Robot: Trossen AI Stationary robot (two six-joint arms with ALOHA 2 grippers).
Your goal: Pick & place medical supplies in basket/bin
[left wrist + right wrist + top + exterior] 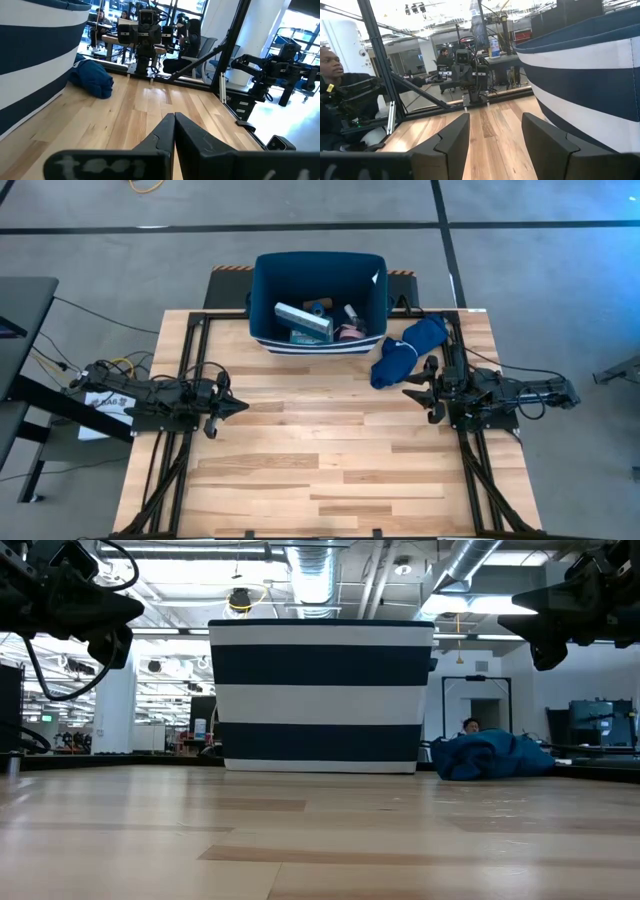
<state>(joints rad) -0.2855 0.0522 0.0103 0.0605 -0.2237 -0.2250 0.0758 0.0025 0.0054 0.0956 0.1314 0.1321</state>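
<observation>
The supplies (318, 321) already lie inside the bin (262, 280) at the table's far edge, and we see our right gripper (418, 393), empty with fingers spread, nearer it than our clenched left gripper (236, 408).

Supplies (318, 322) inside the bin (262, 290) overlap, too small to identify.

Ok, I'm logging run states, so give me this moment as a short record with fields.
bin: navy striped tub at the table's far edge
contents: several small supplies inside
table: blue cloth beside the tub, no supplies left out
left pincer: shut, empty, hovering left
right pincer: open, empty, near the cloth
</observation>
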